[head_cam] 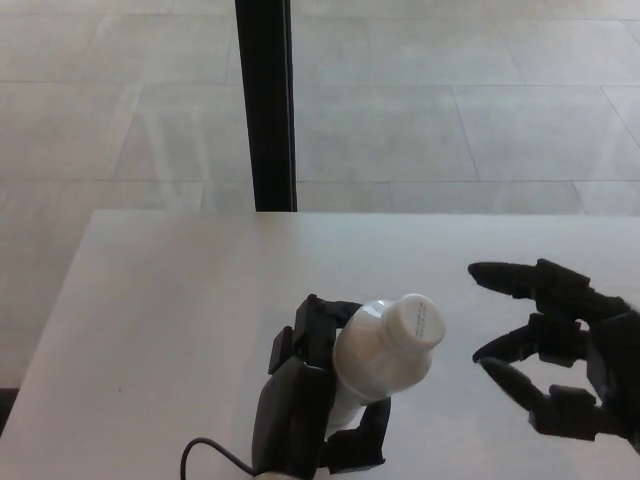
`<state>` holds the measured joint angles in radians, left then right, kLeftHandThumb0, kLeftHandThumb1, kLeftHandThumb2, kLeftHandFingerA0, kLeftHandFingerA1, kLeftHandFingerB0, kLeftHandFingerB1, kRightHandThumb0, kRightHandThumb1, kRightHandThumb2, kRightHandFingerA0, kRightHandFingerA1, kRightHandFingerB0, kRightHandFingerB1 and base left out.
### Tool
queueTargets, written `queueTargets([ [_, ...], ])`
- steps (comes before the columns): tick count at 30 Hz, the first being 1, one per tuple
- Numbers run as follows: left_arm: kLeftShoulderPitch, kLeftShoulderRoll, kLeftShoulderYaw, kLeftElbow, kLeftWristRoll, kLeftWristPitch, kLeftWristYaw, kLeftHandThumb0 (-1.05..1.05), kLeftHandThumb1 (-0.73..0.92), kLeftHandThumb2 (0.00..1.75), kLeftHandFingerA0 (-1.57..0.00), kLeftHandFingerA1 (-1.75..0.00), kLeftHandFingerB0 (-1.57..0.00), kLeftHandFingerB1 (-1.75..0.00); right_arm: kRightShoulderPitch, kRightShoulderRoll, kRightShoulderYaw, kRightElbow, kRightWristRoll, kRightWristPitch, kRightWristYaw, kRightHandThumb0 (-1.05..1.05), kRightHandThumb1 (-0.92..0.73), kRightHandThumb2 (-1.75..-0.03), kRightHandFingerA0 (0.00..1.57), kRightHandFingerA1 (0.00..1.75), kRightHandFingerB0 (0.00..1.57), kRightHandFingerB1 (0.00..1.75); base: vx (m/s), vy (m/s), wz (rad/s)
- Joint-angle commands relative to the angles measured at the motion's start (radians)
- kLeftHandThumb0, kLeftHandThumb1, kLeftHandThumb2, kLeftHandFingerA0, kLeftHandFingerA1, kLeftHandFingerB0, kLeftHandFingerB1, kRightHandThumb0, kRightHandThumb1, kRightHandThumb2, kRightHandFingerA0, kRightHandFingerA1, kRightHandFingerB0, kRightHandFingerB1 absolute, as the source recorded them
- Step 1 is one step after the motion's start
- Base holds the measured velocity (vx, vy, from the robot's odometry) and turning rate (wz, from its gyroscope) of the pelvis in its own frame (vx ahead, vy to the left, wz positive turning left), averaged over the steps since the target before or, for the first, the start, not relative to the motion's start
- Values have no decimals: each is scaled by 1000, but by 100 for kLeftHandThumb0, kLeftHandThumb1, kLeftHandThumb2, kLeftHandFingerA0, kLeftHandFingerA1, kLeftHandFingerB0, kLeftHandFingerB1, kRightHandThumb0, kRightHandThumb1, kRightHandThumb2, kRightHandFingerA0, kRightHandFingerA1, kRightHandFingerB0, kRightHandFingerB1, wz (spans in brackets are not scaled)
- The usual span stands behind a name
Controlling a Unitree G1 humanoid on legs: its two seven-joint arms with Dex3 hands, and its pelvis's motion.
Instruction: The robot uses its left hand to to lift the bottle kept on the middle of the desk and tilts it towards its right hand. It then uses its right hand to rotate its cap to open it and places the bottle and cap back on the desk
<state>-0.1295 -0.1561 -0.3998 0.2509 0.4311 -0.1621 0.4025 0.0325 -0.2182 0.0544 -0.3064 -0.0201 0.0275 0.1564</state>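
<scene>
two black hands show over the white bench (160, 300). the left hand (310, 405) comes up from the lower edge, left of centre, and its fingers (322, 322) are clamped around the body of the white bottle (375, 358) — some curl over the far side, and one wraps under it near the bottom of the picture. the bottle is held off the bench and tilted, its top leaning toward the right hand. the cap (416, 321) is on the neck, round and white, its flat face turned up and to the right.

the right hand (565, 350) reaches in from the right edge, holding nothing. its fingers (510, 275) are spread apart — one stretched out toward the left at the top, two more below it, all pointing toward the bottle. a clear gap of bare bench lies between the nearest fingertip and the cap; they do not touch.

a thin black cable (215, 452) loops on the bench just left of the left wrist. beyond the bench's far edge is a pale tiled floor (450, 120), and a black post (268, 100) rises from behind the bench to the top of the picture, left of centre.
</scene>
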Motion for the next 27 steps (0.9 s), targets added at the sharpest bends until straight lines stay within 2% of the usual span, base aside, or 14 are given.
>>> queueTargets([
  [1,-16,-2,5,8,33,28,11,17,49,151,-113,-175,-96,-149,14,-23,23,17,-47,-49,17,-59,-56,-57,82,84,50,36,0,0,0],
  [2,-14,-4,5,2,30,34,6,19,53,150,-116,-175,-97,-149,11,-21,24,20,-45,-51,17,-59,-57,-57,82,85,50,37,0,0,0],
  [3,-15,-4,4,7,32,28,7,20,52,149,-99,-175,-87,-161,6,-20,27,21,-52,-52,13,-59,-57,-57,82,85,50,37,0,0,0],
  [4,-13,-6,4,5,30,32,4,18,52,152,-115,-175,-96,-149,5,-23,29,20,-58,-51,13,-58,-57,-58,80,84,50,36,0,0,0],
  [6,-12,-7,5,5,31,32,4,19,52,151,-116,-175,-96,-148,4,-22,30,21,-59,-52,13,-58,-57,-58,82,84,50,37,0,0,0],
  [7,-6,-6,4,4,33,29,5,30,63,141,-122,-146,-106,-131,4,-20,32,18,-61,-54,13,-58,-58,-58,82,84,50,37,0,0,0],
  [8,1,-3,2,4,34,23,7,19,53,155,-101,-175,-89,-152,7,-20,34,16,-66,-58,12,-58,-58,-58,81,84,51,37,0,0,0],
  [12,5,-2,6,7,33,20,7,17,54,153,-98,-175,-88,-151,4,-17,32,11,-64,-58,15,-58,-57,-58,82,85,51,37,0,0,0],
  [13,6,-2,4,7,42,34,9,18,53,153,-113,-175,-94,-147,2,-17,28,0,-64,-44,14,-58,-58,-58,81,87,51,37,0,0,0],
  [22,26,-7,5,11,49,47,11,22,55,149,-114,-175,-93,-146,-25,-11,11,-30,-73,-1,5,-57,-58,-57,81,85,51,37,0,0,0],
  [23,29,-7,3,7,52,52,9,21,55,147,-96,-175,-83,-158,-23,-12,10,-34,-71,-3,7,-56,-57,-58,81,83,50,36,0,0,0],
  [24,29,-8,3,3,52,59,6,19,53,152,-113,-175,-92,-146,-22,-12,10,-36,-72,-5,8,-57,-58,-58,82,84,50,37,0,0,0],
  [25,26,-6,4,6,49,48,5,10,73,134,-110,-121,-102,-115,-17,-12,11,-39,-72,-8,10,-57,-58,-58,82,84,50,37,0,0,0],
  [27,20,-4,2,15,55,33,17,10,73,133,-111,-122,-103,-115,-10,-10,14,-39,-65,-12,15,-56,-57,-57,82,86,51,37,0,0,0],
])
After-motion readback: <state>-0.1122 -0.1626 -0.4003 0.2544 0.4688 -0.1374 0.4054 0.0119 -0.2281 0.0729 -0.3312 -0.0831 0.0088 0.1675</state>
